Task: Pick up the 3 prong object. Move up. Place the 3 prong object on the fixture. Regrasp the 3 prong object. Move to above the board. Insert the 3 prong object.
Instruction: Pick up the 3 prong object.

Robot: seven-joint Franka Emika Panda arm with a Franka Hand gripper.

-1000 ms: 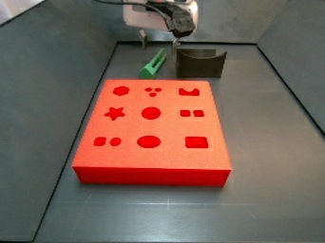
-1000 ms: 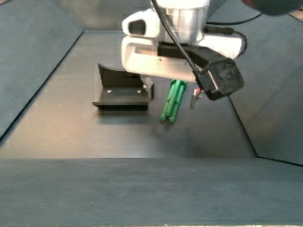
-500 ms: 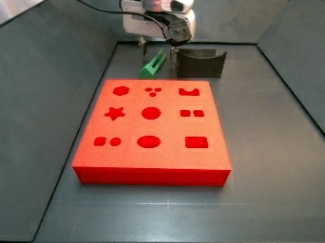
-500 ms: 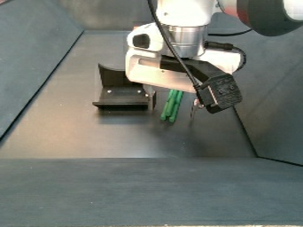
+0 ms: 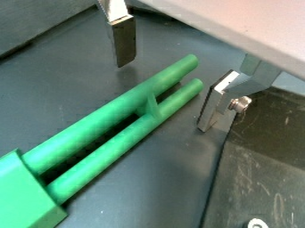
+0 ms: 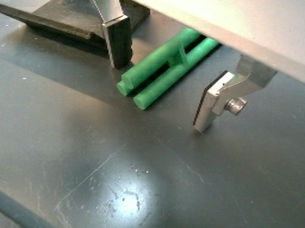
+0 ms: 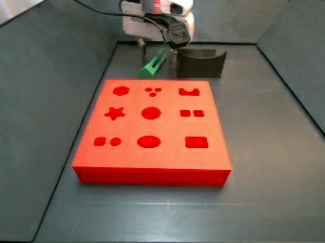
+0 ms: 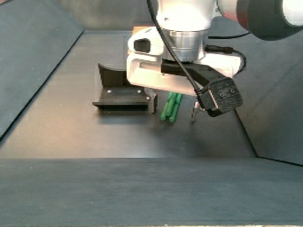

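The claw hung spread apart, straddling the green piece. The piece lay flat beside the fixture, touching neither finger.

1. In a side view the board sits mid-floor, taking up most of the middle of the floor.
2. The fixture is past the board's far edge, around 1 o'clock from its centre, apart from it.
3. The 3 prong object lies flat on the floor at 9 o'clock of the fixture, just beside it, and at about 12 o'clock from the board's centre.
4. The claw hangs right over the 3 prong object.
5. In both wrist views the fingers stand either side of the prong end, not touching it.
6. In a side view the fixture is at 9 o'clock of the 3 prong object.
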